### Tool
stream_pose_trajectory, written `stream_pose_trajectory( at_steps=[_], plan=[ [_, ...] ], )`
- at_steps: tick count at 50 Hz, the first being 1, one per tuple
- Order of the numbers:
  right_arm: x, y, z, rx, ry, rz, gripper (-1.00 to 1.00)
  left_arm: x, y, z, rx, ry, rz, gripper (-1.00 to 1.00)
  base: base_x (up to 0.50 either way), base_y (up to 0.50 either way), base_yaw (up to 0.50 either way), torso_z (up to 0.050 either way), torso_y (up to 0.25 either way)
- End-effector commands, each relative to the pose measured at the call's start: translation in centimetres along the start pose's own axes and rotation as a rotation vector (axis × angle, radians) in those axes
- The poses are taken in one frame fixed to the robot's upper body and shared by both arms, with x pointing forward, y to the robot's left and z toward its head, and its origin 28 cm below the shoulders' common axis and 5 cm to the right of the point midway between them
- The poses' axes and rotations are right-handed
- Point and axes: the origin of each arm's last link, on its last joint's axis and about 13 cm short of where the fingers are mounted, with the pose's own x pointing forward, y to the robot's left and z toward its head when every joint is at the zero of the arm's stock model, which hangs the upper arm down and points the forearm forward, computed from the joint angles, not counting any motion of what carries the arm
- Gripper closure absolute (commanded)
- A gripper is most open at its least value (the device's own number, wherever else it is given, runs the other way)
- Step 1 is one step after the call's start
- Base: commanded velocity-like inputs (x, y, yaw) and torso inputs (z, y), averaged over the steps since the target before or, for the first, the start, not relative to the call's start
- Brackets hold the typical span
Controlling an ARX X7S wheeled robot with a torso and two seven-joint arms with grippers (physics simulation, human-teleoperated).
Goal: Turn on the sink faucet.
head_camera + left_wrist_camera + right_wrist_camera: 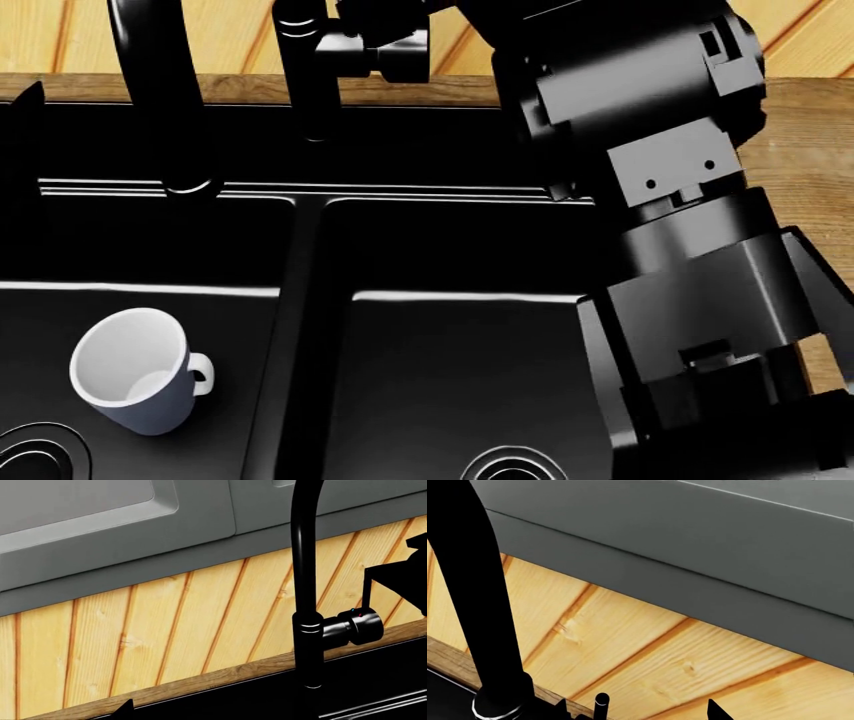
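The sink faucet is glossy black. In the left wrist view its upright post (308, 605) carries a side valve cylinder (353, 626) with a tiny red dot and a thin stick lever (367, 592) pointing up. My right gripper (399, 575) is at the lever's top. In the right wrist view the right gripper (639, 712) is open, and the lever's tip (602, 701) stands between its fingertips (714, 709), nearer one of them. The faucet spout (474, 595) rises beside it. In the head view the faucet (300, 70) is at the top, with the right gripper (394, 15) above the valve. Only one fingertip (125, 707) of my left gripper shows, far off centre.
A black double-basin sink (307, 300) fills the head view. A white mug (134, 372) lies tilted in the left basin. My bulky right arm (654, 170) crosses over the right basin. A wooden backsplash (200, 625) and grey cabinets (113, 535) stand behind the faucet.
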Motion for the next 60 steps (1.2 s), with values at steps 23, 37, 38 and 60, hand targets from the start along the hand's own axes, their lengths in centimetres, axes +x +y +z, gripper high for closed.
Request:
stream_pose_trajectory(
  at_steps=[23,37,38,60],
  plan=[
    [2.8,1.3,-4.0,0.032,0.069,0.0,-1.0,-0.7,0.1,0.4,-0.007,-0.011,-0.006,-1.0,0.0,0.0,0.0,0.0,0.0],
    [3.0,1.9,-4.3,0.014,0.089,0.007,-1.0,-0.5,0.5,-0.3,-0.011,-0.005,-0.005,-1.0,0.0,0.0,0.0,0.0,0.0],
    [3.0,1.9,-4.3,0.013,0.09,0.006,-1.0,-0.5,0.5,-0.2,-0.011,-0.004,-0.004,-1.0,0.0,0.0,0.0,0.0,0.0],
    [2.6,-2.0,-5.3,0.158,0.013,-0.126,-1.0,-0.9,0.2,-1.1,-0.004,0.036,-0.01,-1.0,0.0,0.0,0.0,0.0,0.0]
  ],
)
